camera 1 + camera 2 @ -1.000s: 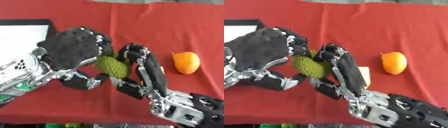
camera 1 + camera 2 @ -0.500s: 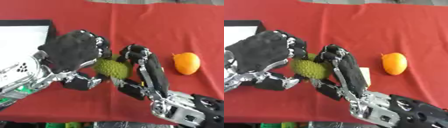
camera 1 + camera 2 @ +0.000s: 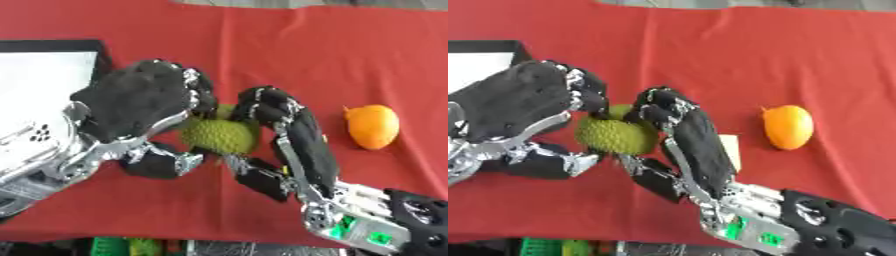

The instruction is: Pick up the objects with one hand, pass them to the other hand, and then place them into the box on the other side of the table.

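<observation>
A bumpy green fruit (image 3: 219, 136) sat at frame centre, above the red bench (image 3: 350, 55). The left hand (image 3: 144, 102) and right hand (image 3: 284, 132) both curled around it.

No readable text, label, brand, number or sign anywhere on hands, objects or cloth.

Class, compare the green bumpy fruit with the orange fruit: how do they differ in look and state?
The green bumpy fruit has a rough, spiky skin; the orange fruit is smooth. The green one sits between the left hand and right hand, fingers curled round it; the orange one lies untouched on the red cloth.
</observation>
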Robot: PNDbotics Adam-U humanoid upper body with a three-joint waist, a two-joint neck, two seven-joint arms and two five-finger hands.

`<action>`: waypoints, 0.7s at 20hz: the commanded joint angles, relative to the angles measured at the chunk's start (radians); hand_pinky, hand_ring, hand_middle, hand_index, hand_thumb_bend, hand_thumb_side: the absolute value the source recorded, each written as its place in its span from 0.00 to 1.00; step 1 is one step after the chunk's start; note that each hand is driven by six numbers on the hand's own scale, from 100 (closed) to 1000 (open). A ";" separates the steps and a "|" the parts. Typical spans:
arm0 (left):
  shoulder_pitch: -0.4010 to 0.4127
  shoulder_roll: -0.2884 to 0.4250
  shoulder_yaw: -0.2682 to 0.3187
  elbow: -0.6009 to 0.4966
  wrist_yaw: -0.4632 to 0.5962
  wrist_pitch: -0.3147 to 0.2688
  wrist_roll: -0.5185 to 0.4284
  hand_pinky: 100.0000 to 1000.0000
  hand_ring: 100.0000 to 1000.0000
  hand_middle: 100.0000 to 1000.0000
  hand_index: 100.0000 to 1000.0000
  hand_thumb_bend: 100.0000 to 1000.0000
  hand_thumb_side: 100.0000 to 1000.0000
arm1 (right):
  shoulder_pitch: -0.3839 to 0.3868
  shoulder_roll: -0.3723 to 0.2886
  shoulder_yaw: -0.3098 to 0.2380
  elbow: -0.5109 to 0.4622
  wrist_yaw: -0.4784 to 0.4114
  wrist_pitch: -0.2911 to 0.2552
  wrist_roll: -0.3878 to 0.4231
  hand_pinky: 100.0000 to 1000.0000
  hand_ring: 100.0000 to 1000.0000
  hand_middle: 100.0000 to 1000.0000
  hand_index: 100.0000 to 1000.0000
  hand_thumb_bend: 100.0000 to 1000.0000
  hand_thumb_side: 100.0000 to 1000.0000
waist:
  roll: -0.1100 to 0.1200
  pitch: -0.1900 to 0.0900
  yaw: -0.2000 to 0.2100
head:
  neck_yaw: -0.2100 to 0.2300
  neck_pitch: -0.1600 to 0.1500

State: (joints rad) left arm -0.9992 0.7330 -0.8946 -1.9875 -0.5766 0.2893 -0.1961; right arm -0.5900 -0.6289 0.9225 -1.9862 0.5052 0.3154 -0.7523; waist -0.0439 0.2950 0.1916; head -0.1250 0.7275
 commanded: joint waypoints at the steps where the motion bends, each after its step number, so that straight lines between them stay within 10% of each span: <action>1: -0.011 0.025 0.036 -0.012 0.036 0.013 0.032 0.37 0.40 0.38 0.46 0.00 0.16 | -0.007 -0.018 -0.008 -0.014 0.025 0.026 0.032 0.33 0.69 0.50 0.55 0.58 0.00 | 0.005 -0.020 -0.001 | 0.004 -0.002; 14: 0.031 0.074 0.065 -0.012 0.057 0.034 0.107 0.36 0.39 0.39 0.45 0.00 0.16 | 0.004 -0.023 -0.012 -0.014 0.060 0.168 0.103 0.48 0.89 0.73 0.82 0.32 0.35 | 0.005 -0.020 -0.003 | 0.009 -0.004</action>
State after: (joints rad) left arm -0.9559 0.7745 -0.8603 -1.9877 -0.5203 0.3233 -0.1003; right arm -0.5800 -0.6294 0.9191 -1.9909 0.5581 0.4577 -0.6436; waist -0.0439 0.2950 0.1906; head -0.1180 0.7275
